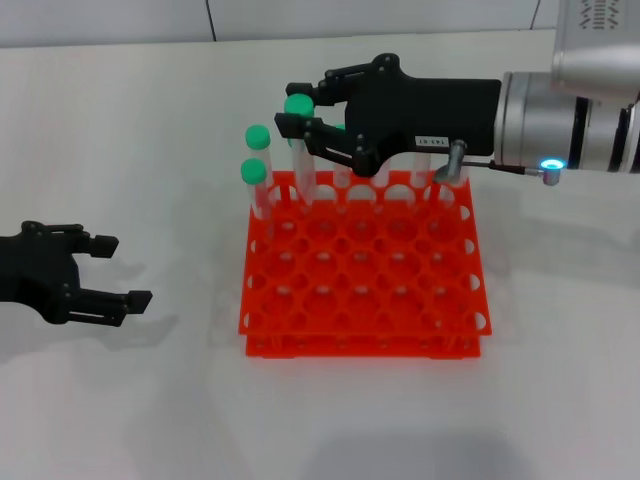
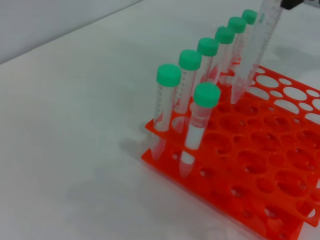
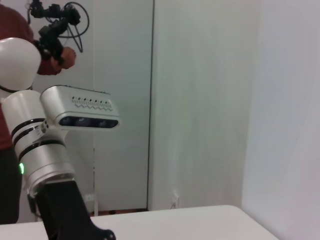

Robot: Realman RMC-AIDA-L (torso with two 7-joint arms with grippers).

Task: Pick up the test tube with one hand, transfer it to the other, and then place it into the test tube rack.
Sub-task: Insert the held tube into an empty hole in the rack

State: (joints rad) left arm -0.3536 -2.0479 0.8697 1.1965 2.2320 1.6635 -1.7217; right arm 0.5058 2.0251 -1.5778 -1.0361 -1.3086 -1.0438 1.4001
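My right gripper (image 1: pixel 296 108), black with a white label, reaches in from the right above the back left of the orange-red test tube rack (image 1: pixel 360 300). It is shut on a green-capped test tube (image 1: pixel 298 103). In the left wrist view this tube (image 2: pixel 261 37) hangs tilted, with its tip down at the rack's (image 2: pixel 280 165) top tier in the second row; I cannot tell whether it is inside a hole. My left gripper (image 1: pixel 122 270), black with no label, hangs open and empty above the table left of the rack.
Several other green-capped tubes (image 2: pixel 190 60) stand in the rack's back row, and one (image 2: pixel 206 95) stands in the second row at the corner. Two of their caps (image 1: pixel 258 135) show in the head view. The right wrist view shows only the room, a robot arm (image 3: pixel 37 145) and a person.
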